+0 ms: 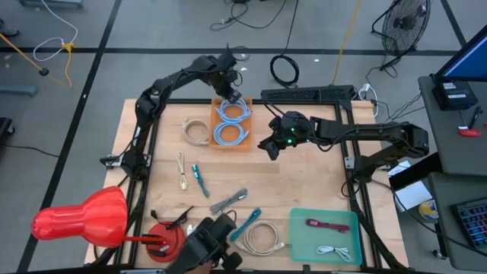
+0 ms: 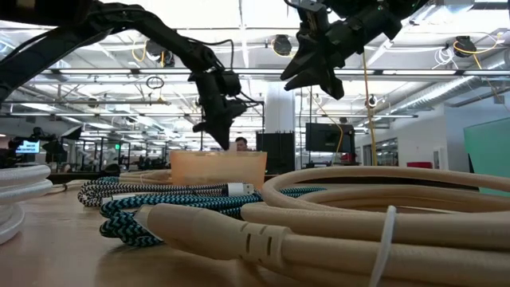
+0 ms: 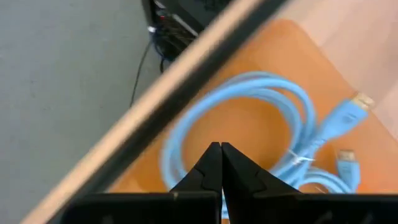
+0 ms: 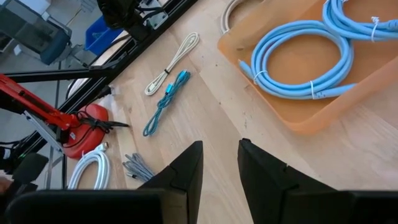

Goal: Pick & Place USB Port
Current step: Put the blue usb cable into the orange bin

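Light wood desk w/ black frame rails, on grey floor; fan and loose floor cables beyond the far edge, open workshop w/ ceiling lights behind in low view. On desk: orange tray at far centre holding two coiled light-blue USB cables, beige coiled cable just beside it, teal braided cable and a thin cream cable mid-desk, green tray near right corner w/ a white cable and a red item inside, white coiled cable near front. Left hand hovers over tray's far end, fingers clenched together, grasping nothing, directly above one blue coil. Right hand hangs just beside tray's right edge, raised off desk, fingers released w/ a gap, empty; blue cables lie in tray ahead of it.
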